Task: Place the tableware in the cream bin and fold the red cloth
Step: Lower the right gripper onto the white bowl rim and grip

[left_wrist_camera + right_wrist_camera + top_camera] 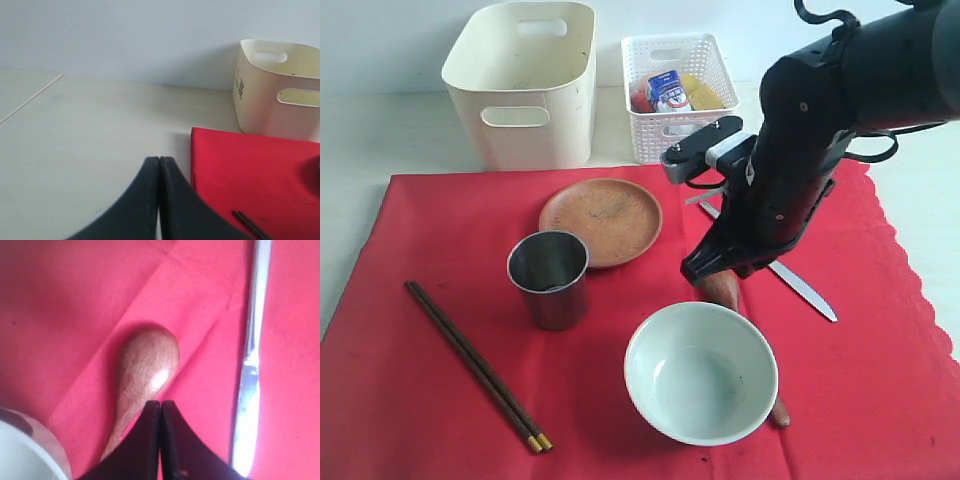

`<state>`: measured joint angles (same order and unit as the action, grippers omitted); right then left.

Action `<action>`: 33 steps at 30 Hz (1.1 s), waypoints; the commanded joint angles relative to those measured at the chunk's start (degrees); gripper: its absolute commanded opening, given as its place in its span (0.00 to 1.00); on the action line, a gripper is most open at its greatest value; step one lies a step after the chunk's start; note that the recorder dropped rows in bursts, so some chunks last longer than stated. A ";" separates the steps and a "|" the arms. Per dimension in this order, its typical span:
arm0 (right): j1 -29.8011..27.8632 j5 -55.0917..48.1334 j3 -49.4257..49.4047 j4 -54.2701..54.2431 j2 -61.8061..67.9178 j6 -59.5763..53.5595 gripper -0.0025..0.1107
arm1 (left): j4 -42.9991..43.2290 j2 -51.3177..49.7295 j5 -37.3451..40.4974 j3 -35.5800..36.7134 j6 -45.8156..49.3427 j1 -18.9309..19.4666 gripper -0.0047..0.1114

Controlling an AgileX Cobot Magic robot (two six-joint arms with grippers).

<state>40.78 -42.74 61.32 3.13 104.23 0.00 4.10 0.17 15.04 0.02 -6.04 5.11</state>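
Currently nothing is done: cup point(550, 278), plate point(601, 220), bowl point(700, 372), knife point(805, 285), spoon point(145, 365) and chopsticks point(475, 365) all lie on the unfolded cloth point(420, 330), none in the bin point(525, 85); right gripper point(160, 410) hangs over the spoon, left gripper point(159, 165) beside the cloth, both closed and empty.

The red cloth point(440, 300) lies spread flat on the tabletop point(380, 130), with its scalloped edge on the right. The cream bin point(525, 140) stands upright just past the cloth's far edge. All the tableware is on the cloth:
- The brown clay plate point(601, 220) sits near the far side.
- The steel cup point(550, 280) stands upright just in front of the plate.
- The dark, yellow-tipped chopsticks point(475, 362) lie together diagonally at the left.
- The pale bowl point(701, 372) sits upright over the wooden spoon's point(145, 365) handle.
- The steel knife point(805, 290) lies slanted beside the spoon.
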 commanded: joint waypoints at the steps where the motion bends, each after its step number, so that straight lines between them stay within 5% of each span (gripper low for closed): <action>1: 0.19 -1.47 0.23 0.54 -2.17 2.05 0.02 | -0.17 -0.17 -0.26 -0.02 -0.14 0.23 0.05; 8: 0.50 -12.21 -0.25 1.25 -10.08 7.98 0.16 | -0.17 -0.17 -0.26 -0.02 -0.14 0.23 0.05; 19: 5.91 -6.12 -5.12 -3.13 -9.01 3.76 0.53 | -0.17 -0.17 -0.26 -0.02 -0.14 0.23 0.05; 28: 5.91 -3.22 -5.70 -3.45 -0.55 -1.39 0.53 | -0.17 -0.17 -0.26 -0.02 -0.14 0.23 0.05; 33: 5.91 -4.03 -5.70 -3.77 -0.09 -2.01 0.31 | -0.17 -0.17 -0.26 -0.02 -0.14 0.23 0.05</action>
<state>46.58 -46.70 55.73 -0.43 104.36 -0.67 4.10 0.17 15.04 0.02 -6.04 5.11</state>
